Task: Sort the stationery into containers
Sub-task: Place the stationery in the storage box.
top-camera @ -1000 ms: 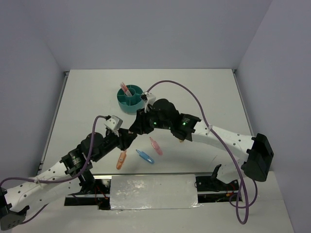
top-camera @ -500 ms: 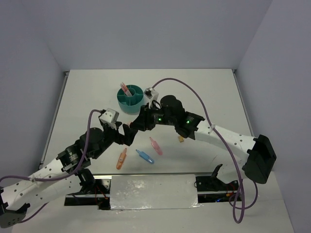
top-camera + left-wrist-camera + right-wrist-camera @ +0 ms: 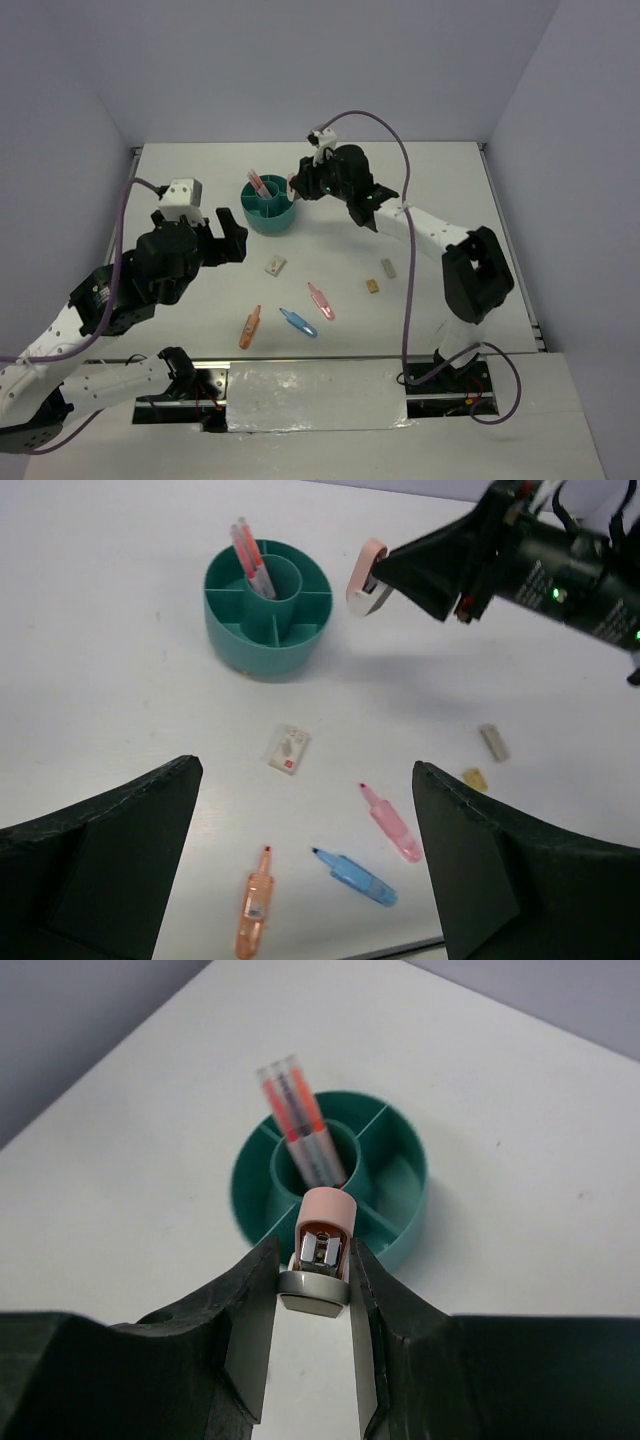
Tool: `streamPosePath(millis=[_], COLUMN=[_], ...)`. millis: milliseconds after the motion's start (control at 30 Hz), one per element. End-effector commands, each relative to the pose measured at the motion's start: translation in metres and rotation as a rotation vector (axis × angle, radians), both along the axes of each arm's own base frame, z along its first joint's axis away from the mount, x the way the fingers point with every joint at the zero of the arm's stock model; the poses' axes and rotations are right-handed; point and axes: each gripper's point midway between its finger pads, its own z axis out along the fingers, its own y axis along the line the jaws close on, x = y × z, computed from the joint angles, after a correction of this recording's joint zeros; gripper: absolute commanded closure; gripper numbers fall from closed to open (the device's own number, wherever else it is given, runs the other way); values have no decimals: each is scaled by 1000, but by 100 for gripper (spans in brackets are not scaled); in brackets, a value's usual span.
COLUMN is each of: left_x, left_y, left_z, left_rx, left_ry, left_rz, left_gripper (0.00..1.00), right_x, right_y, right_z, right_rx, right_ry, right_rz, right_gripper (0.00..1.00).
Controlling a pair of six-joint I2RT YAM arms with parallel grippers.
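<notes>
The teal container stands at the back of the table with two pens upright in its central tube. My right gripper is shut on a short pink and grey stationery piece, held just above the container's right rim. My left gripper hangs open and empty, high over the loose items. On the table lie an orange marker, a blue marker, a pink marker and a white eraser block.
Two more small eraser blocks lie to the right, one grey and one yellowish. A foil-covered plate sits at the near edge between the arm bases. The right arm's purple cable arcs over the back of the table.
The grippers were together mid-table. My left gripper has opened, risen and drawn back left. My right gripper has carried the pink and grey piece back to the container. The white eraser block is now uncovered.
</notes>
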Motion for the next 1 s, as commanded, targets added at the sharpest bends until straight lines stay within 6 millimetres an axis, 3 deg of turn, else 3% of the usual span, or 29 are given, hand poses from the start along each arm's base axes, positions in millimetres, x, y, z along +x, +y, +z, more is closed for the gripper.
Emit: streamPosePath(millis=[0, 33, 67, 100, 133, 167, 300, 333, 367, 800, 967], left_x=[-2, -1, -1, -1, 0, 0, -2, -3, -5, -9, -9], left_y=[17, 17, 20, 22, 25, 28, 42, 41, 40, 39, 40], left_z=[-34, -38, -41, -57, -60, -60, -62, -63, -62, -60, -59], left_rx=[164, 162, 159, 181, 180, 165, 153, 148, 134, 126, 123], left_ry=[25, 17, 9, 24, 16, 19, 18, 16, 11, -5, -11], left_rz=[1, 5, 18, 26, 40, 49, 100, 93, 76, 48, 47], left_gripper=[1, 1, 1, 1, 1, 1, 1, 1, 1, 1, 1], right_x=[46, 58, 69, 75, 79, 84, 92, 93, 96, 108, 111], right_y=[10, 11, 15, 17, 21, 24, 33, 36, 37, 53, 53], right_z=[31, 43, 22, 20, 27, 15, 10, 14, 4, -24, -34], right_rx=[-39, -44, -90, -96, -88, -102, -89, -82, -90, -92, -94], right_ry=[-204, -239, -225, -229, -247, -236, -245, -252, -233, -191, -169], right_rz=[-29, -45, -50, -53, -45, -39, -23, -13, -15, 19, 15], right_gripper=[100, 100, 100, 100, 100, 100, 100, 100, 100, 100, 94])
